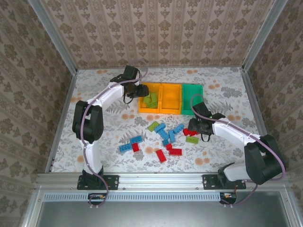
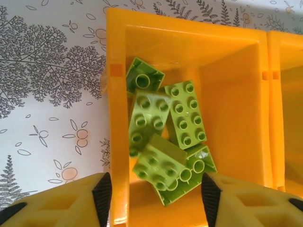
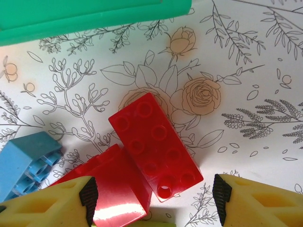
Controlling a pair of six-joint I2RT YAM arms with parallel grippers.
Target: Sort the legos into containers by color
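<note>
Lime legos (image 2: 165,137): we see several studded bricks heaped in left orange bin (image 2: 236,85) | left end effector (image 2: 154,196) released above them | right end effector (image 3: 151,196) released over glossy red bricks (image 3: 156,142) on surface (image 3: 246,71) | blue brick (image 3: 28,161) at 9 o'clock, green bin (image 3: 85,16) at 11 o'clock

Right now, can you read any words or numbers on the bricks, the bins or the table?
None can be read.
The lime green bricks, red bricks, orange-yellow bin and green bin bear no legible text.
The table cover carries drawn flowers and leaves, no letters.
</note>
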